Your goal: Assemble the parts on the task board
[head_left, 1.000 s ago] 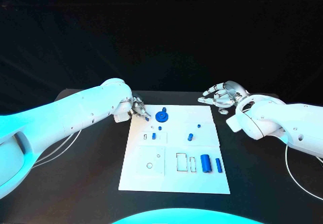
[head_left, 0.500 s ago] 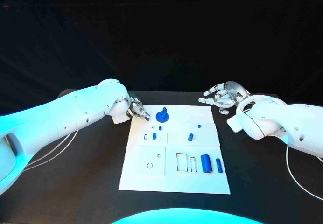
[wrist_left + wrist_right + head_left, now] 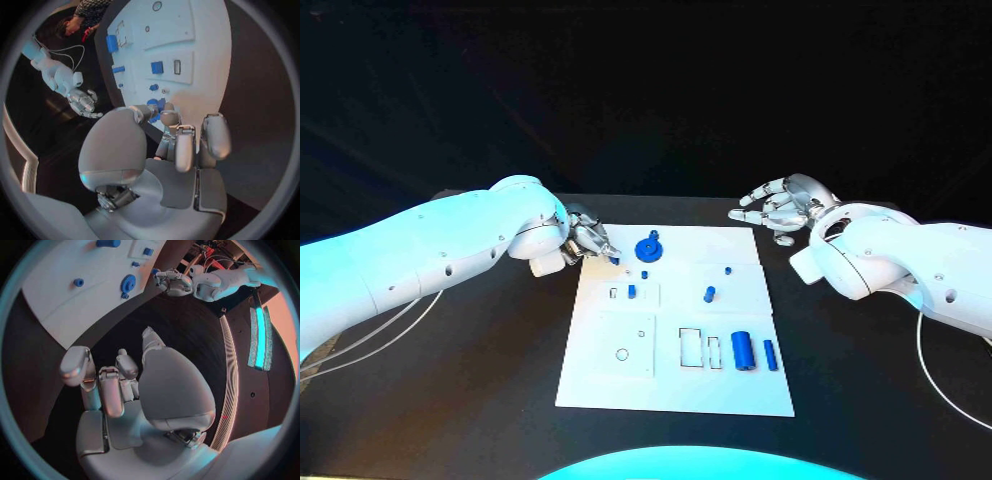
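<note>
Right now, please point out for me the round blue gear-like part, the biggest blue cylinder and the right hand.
Round blue gear-like part point(image 3: 648, 248), head view, on its disc.
Biggest blue cylinder point(image 3: 743, 352), head view, middle of its body.
Right hand point(image 3: 779, 208), head view, middle of the silver hand.

We see a white board at the middle of the frame on a black table. The parts on it are blue: a round one toward the upper middle and two cylinders toward the lower right. Thin dark outlines mark the board's slots. Both arms are white, each ending in a silver hand: left hand, right hand.
</note>
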Motion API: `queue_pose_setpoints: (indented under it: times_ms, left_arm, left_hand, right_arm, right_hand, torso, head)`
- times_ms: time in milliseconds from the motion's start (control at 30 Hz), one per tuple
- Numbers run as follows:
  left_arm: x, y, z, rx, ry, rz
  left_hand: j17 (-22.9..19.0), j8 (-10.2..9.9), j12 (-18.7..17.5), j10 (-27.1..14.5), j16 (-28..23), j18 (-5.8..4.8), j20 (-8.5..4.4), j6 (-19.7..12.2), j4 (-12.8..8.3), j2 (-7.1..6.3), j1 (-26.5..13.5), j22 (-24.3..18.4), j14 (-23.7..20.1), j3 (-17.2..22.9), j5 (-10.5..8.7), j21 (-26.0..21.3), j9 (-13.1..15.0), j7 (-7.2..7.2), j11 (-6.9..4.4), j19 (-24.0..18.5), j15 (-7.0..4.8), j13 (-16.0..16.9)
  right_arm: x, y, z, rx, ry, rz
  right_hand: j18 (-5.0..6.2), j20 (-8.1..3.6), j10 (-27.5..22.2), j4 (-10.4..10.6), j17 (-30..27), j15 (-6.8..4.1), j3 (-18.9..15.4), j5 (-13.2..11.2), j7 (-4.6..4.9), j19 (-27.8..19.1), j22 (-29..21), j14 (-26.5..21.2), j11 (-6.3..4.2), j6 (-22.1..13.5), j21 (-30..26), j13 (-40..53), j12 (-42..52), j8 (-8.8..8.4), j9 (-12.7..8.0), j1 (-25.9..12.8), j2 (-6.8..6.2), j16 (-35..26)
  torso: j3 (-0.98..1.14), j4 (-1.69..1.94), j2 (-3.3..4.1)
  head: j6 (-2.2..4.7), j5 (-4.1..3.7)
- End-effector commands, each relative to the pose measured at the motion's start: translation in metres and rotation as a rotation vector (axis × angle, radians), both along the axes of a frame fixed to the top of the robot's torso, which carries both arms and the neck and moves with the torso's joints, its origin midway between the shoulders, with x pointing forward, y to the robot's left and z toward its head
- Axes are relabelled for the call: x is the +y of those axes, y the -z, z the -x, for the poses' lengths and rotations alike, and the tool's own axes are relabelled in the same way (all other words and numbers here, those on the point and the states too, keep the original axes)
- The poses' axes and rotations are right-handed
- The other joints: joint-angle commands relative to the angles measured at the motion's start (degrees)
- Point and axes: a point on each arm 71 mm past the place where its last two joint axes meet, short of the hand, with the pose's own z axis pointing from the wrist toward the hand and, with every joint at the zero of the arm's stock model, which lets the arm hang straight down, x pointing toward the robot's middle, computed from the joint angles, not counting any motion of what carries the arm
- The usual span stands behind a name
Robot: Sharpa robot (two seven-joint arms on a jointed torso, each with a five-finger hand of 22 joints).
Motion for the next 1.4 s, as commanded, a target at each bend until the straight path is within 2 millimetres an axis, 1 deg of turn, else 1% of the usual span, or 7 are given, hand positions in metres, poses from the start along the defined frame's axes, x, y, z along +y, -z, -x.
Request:
queue_pose_setpoints:
  times_ms: [33,100,467,633,867,1200,1400]
  left_arm:
    - [-0.003,-0.004,0.004,-0.06,0.004,0.019]
    - [-0.002,-0.005,0.008,-0.079,0.009,0.008]
    - [-0.003,0.003,0.032,-0.126,0.059,-0.036]
    - [-0.007,0.008,0.04,-0.15,0.112,-0.076]
    - [-0.007,0.013,0.045,-0.156,0.13,-0.099]
    - [-0.008,0.022,0.05,-0.13,0.145,-0.11]
    - [-0.007,0.026,0.051,-0.122,0.141,-0.114]
  left_hand:
    - [11.9,0.3,0.4,0.5,0.3,-0.11,-0.05,0.3,-9.6,-0.1,-0.9,0.2,5.0,10.1,0.33,0.3,0.1,-0.32,0.11,0.4,-0.41,0.2]
    - [11.9,0.4,0.5,0.7,0.2,-0.16,-0.09,0.4,-9.8,-0.2,-1.1,0.5,5.0,10.4,0.43,0.4,0.1,-0.36,0.07,0.6,-0.44,0.3]
    - [12.0,0.8,1.2,1.5,0.3,-0.29,-0.24,0.8,-10.6,-0.72,-2.0,1.1,5.1,11.7,0.78,0.8,0.2,-0.54,-0.12,1.0,-0.6,1.3]
    - [12.1,0.8,1.3,1.7,0.3,-0.31,-0.27,0.8,-10.8,-0.81,-2.2,1.2,5.1,12.0,0.87,0.8,0.2,-0.58,-0.15,1.1,-0.64,1.4]
    - [12.2,0.9,1.5,1.8,0.4,-0.38,-0.29,0.9,-10.9,-0.8,-2.3,1.5,5.1,12.2,0.91,1.0,0.2,-0.59,-0.17,1.3,-0.65,1.6]
    - [12.3,1.0,1.6,2.0,0.4,-0.42,-0.33,1.0,-11.1,-0.95,-2.5,1.7,5.2,12.6,0.99,1.1,0.2,-0.64,-0.22,1.4,-0.69,1.8]
    - [12.4,1.0,1.7,2.1,0.5,-0.44,-0.35,1.0,-11.2,-1.0,-2.6,1.8,5.2,12.7,1.05,1.2,0.2,-0.66,-0.24,1.4,-0.71,1.9]
  right_arm:
    - [0.0,0.0,0.0,-0.006,-0.015,0.005]
    - [0.0,0.0,0.0,-0.008,-0.013,0.005]
    - [-0.002,0.001,0.0,-0.018,-0.011,0.007]
    - [-0.002,0.002,0.0,-0.02,-0.011,0.008]
    - [-0.003,0.003,0.001,-0.02,-0.012,0.008]
    - [-0.002,0.004,0.002,-0.018,-0.016,0.007]
    - [0.0,0.004,0.004,-0.016,-0.026,0.005]
  right_hand:
    - [1.05,0.0,-0.5,-0.1,5.6,-0.23,0.1,-0.3,-0.04,-0.7,-0.4,3.7,-0.11,-0.5,-0.5,-0.6,-0.2,0.35,-0.1,-0.1,0.29,-0.4]
    - [1.53,-0.07,-3.4,-0.1,3.4,-0.34,0.2,-0.3,-0.12,-1.8,-2.1,3.1,-0.21,-0.7,-2.9,-4.6,-2.9,0.76,-0.2,0.0,0.43,-1.3]
    - [2.1,-0.24,-5.5,-0.1,0.8,-0.53,0.2,-0.3,-0.25,-3.2,-4.4,2.4,-0.37,-1.0,-6.2,-8.6,-5.6,1.44,-0.5,0.1,0.59,-2.6]
    - [2.43,-0.36,-7.4,-0.1,-0.8,-0.65,0.2,-0.3,-0.34,-3.9,-5.9,2.0,-0.47,-1.2,-8.3,-12.1,-8.1,1.9,-0.7,0.0,0.68,-3.5]
    - [2.43,-0.36,-7.4,-0.1,-0.8,-0.65,0.2,-0.3,-0.34,-3.9,-5.9,2.0,-0.47,-1.2,-8.3,-12.1,-8.1,1.9,-0.7,0.0,0.68,-3.5]
    - [2.46,-0.38,-7.5,-0.1,-1.0,-0.67,0.2,-0.3,-0.36,-3.9,-6.0,1.9,-0.5,-1.2,-8.6,-12.5,-8.3,1.99,-0.8,0.0,0.7,-3.6]
    - [2.46,-0.38,-7.5,-0.1,-1.0,-0.67,0.2,-0.3,-0.36,-3.9,-6.0,1.9,-0.5,-1.2,-8.6,-12.5,-8.3,1.99,-0.8,0.0,0.7,-3.6]
  torso:
    - [-0.05,-0.09,0.17]
    - [-0.04,-0.08,0.16]
    - [-0.05,0.01,0.16]
    - [-0.08,-0.12,0.2]
    - [0.04,-0.11,0.17]
    - [-0.01,-0.09,0.21]
    - [0.05,-0.12,0.21]
  head:
    - [-0.03,0.09]
    - [-0.05,0.1]
    - [-0.43,0.56]
    - [-0.48,0.85]
    - [-0.64,0.96]
    - [-0.83,0.95]
    - [-0.86,0.98]
